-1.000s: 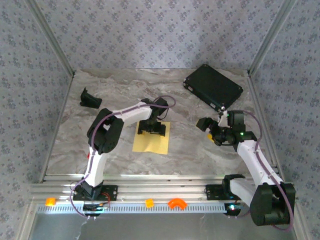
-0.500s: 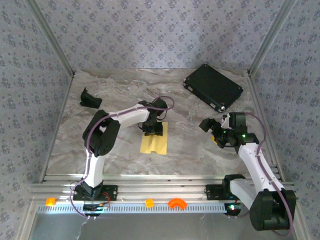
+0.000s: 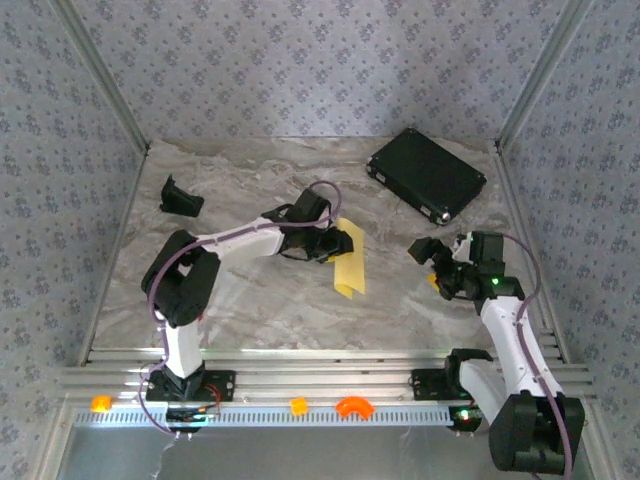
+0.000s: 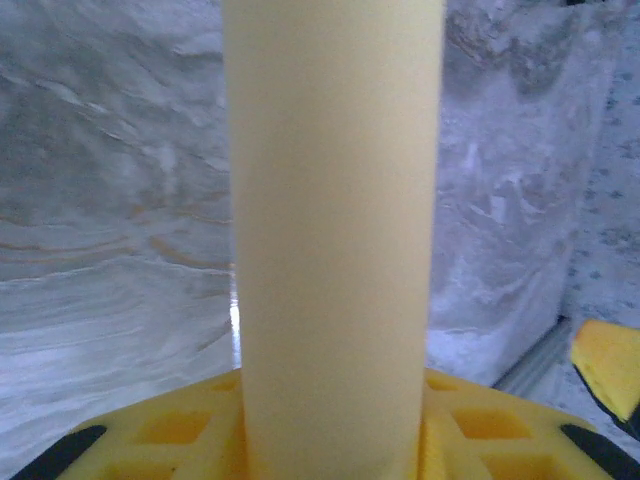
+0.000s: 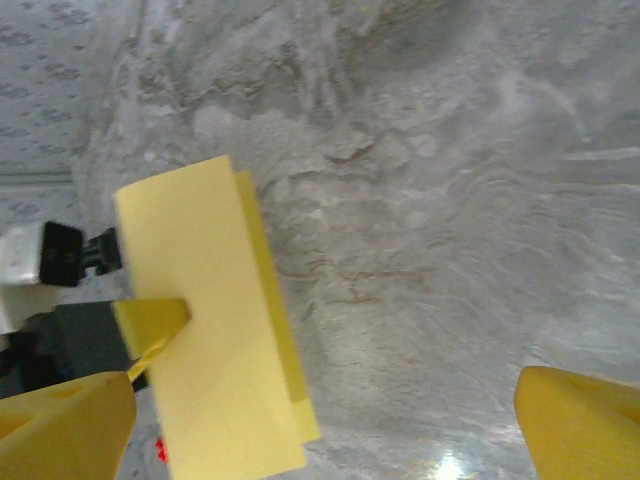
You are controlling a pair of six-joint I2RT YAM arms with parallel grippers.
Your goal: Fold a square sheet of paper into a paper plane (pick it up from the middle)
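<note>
**Pale-yellow paper, one sheet, in hand: folding barely begun**

Item 1. The square sheet of paper [image 3: 348, 262]: off the marble table [image 3: 250, 310], near its middle, pinched along its centre line. It droops from the grip in two loose layers, one edge showing just past the other in my right wrist view. I see no pressed crease and no point.

Item 2. Progress, by my reckoning: the pick-up from the middle is done. Every fold that makes a dart is left, so the task is at an early stage.

Item 3. My left gripper [image 3: 325, 243]: clamped narrow on the sheet, which runs up between my yellow pads [image 4: 180, 430]. The arm reaches forward and across to the table's centre, elbow bent, wrist turned to the right.

Item 4. My right gripper [image 3: 432, 255]: jaws spread wide, nothing between them. The arm rises from its base at the right, the wrist facing left toward the sheet, well apart from it.

Item 5. Black case [image 3: 427, 172]: far right corner, untouched.
</note>
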